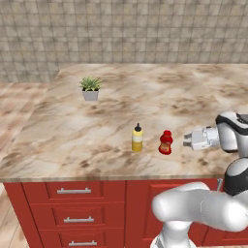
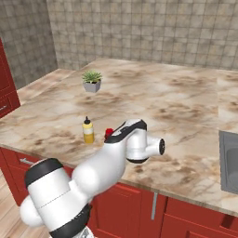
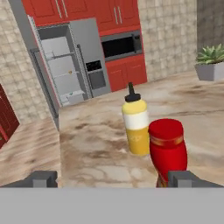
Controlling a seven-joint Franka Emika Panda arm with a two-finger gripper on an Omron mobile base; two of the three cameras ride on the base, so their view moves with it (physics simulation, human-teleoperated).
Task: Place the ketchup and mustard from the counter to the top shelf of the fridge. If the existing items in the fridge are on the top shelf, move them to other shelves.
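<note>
The red ketchup point(image 1: 165, 143) and the yellow mustard point(image 1: 137, 139) stand upright side by side near the front edge of the marbled counter point(image 1: 72, 140). My gripper point(image 1: 186, 141) hovers just right of the ketchup, pointing at it. In the hand view the gripper point(image 3: 114, 179) is open wide. There the ketchup point(image 3: 168, 151) stands close ahead by the right fingertip point(image 3: 188, 178), with the mustard point(image 3: 136, 127) just behind it. From the right base view my arm covers most of the ketchup point(image 2: 109, 133), and the mustard point(image 2: 88, 131) stands beside it. Far off, the fridge point(image 3: 65, 65) stands open, showing pale shelves.
A small potted plant point(image 1: 90, 88) sits further back on the counter. A sink point(image 2: 230, 162) is set into the slab at the right. Red cabinets with drawers point(image 1: 73, 191) run below the front edge. A microwave point(image 3: 120, 46) is beside the fridge.
</note>
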